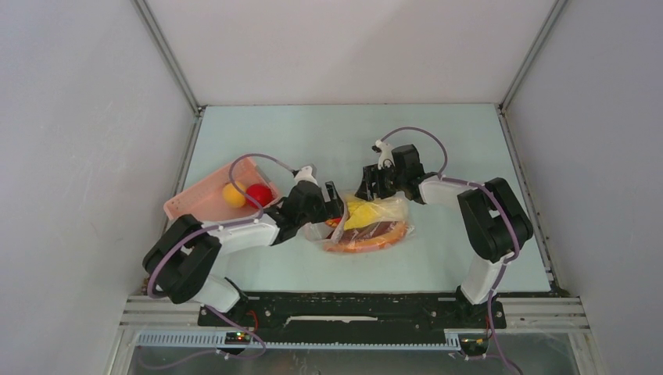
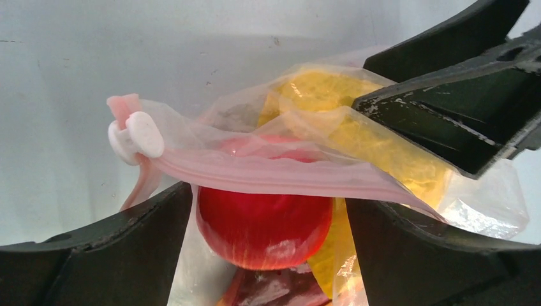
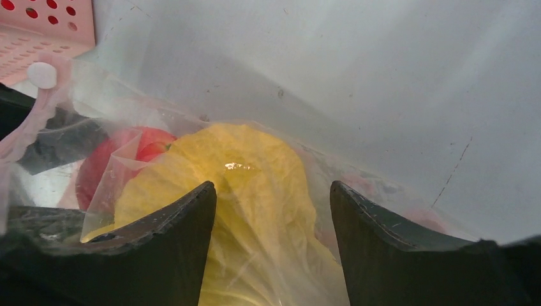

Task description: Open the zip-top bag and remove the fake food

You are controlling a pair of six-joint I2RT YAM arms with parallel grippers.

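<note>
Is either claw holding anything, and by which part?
Apparently nothing: left tool and right tool stand open astride the zip-top bag; a grip cannot be confirmed.

Crowded in the middle, open room at the far end.

From above, the left gripper (image 1: 335, 205) and right gripper (image 1: 374, 186) close in on the zip-top bag (image 1: 383, 228) at centre frame, from the left and the upper right, and block both approaches. Bare table (image 1: 328, 137) runs along the bag's lower and right sides and across the whole upper half to the back wall. The pink basket (image 1: 199, 197) slants along the left wall. At the bag's mouth, a red fruit (image 2: 261, 223) nearly fills the gap between the left fingers (image 2: 96, 261), and a right finger (image 2: 446, 108) lies across the upper right.
</note>
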